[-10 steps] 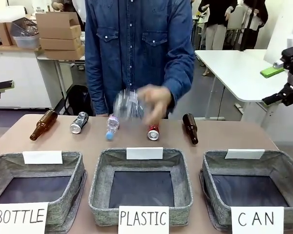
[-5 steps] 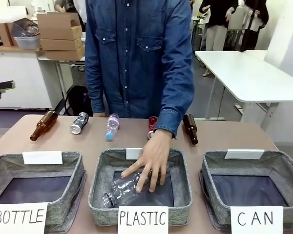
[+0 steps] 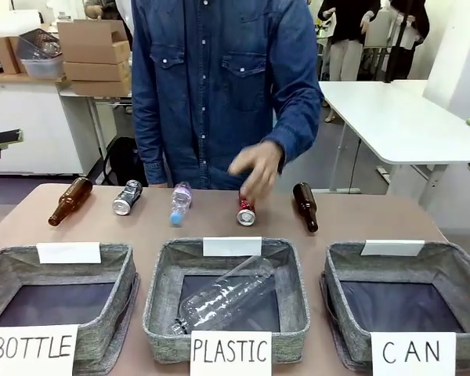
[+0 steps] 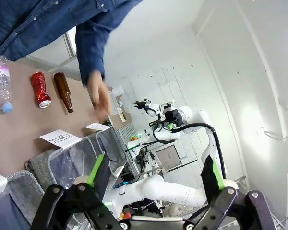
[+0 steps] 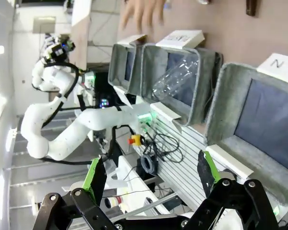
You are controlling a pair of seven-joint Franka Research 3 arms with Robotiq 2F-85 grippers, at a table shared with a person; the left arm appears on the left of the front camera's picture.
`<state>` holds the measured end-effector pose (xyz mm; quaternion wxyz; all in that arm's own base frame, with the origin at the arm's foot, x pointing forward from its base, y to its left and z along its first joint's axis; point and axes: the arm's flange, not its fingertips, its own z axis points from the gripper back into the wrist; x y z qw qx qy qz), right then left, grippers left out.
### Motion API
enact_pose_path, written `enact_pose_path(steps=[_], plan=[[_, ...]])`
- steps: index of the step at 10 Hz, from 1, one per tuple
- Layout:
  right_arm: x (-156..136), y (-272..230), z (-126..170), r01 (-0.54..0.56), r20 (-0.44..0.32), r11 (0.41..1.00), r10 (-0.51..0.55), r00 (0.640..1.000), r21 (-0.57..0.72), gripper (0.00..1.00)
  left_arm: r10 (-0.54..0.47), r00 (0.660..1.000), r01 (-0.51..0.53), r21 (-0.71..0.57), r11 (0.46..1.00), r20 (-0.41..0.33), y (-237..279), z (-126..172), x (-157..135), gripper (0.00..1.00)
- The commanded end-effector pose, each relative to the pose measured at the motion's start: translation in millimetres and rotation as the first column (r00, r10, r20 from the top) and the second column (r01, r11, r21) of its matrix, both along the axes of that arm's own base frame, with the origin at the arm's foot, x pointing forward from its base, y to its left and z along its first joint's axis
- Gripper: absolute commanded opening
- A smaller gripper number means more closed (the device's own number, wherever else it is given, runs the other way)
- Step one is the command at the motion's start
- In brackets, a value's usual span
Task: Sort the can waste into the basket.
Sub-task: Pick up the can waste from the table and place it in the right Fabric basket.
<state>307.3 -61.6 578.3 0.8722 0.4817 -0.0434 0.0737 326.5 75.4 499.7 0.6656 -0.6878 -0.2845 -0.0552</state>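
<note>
The person's hand [image 3: 257, 167] dropped a bottle [image 3: 223, 296] in the middle basket [image 3: 295, 274]; the red can [image 3: 246, 211] lies unsorted, and our left gripper [image 4: 153, 165] and right gripper [image 5: 149, 165] gape empty.

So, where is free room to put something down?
Bare: the bottoms of the grey fabric basket signed CAN and the basket signed BOTTLE, and the tabletop right of the rightmost brown glass bottle. Crowded: the far row, where a person's hand hovers by the red metal can; a clear plastic bottle lies in the PLASTIC basket.
</note>
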Motion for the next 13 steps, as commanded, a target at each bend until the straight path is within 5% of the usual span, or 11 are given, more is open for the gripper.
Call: enact_pose_path(steps=[1, 4, 8, 9, 10, 12, 13], plan=[[38, 48, 4, -0.077, -0.002, 0.996, 0.077, 0.997, -0.049, 1.00, 0.001, 1.000, -0.001, -0.014, 1.000, 0.029, -2, 1, -1, 1.00], [117, 146, -32, -0.093, -0.030, 0.982, 0.089, 0.996, -0.165, 1.00, 0.001, 1.000, -0.001, -0.014, 1.000, 0.029, -2, 1, -1, 1.00], [220, 284, -127, -0.071, -0.085, 0.942, 0.045, 0.995, -0.328, 1.00, 0.001, 1.000, -0.001, -0.014, 1.000, 0.029, -2, 1, -1, 1.00], [233, 297, -148, 0.098, -0.064, 0.942, -0.125, 0.990, -0.321, 1.00, 0.001, 1.000, -0.001, -0.014, 1.000, 0.029, -2, 1, -1, 1.00], [193, 269, -125, -0.088, -0.054, 0.954, 0.076, 0.996, -0.285, 1.00, 0.001, 1.000, -0.001, -0.014, 1.000, 0.029, -2, 1, -1, 1.00], [193, 269, -125, -0.088, -0.054, 0.954, 0.076, 0.996, -0.285, 1.00, 0.001, 1.000, -0.001, -0.014, 1.000, 0.029, -2, 1, -1, 1.00], [214, 291, -148, -0.041, -0.068, 0.954, 0.022, 0.997, -0.296, 1.00, 0.001, 1.000, -0.001, -0.014, 1.000, 0.029, -2, 1, -1, 1.00]])
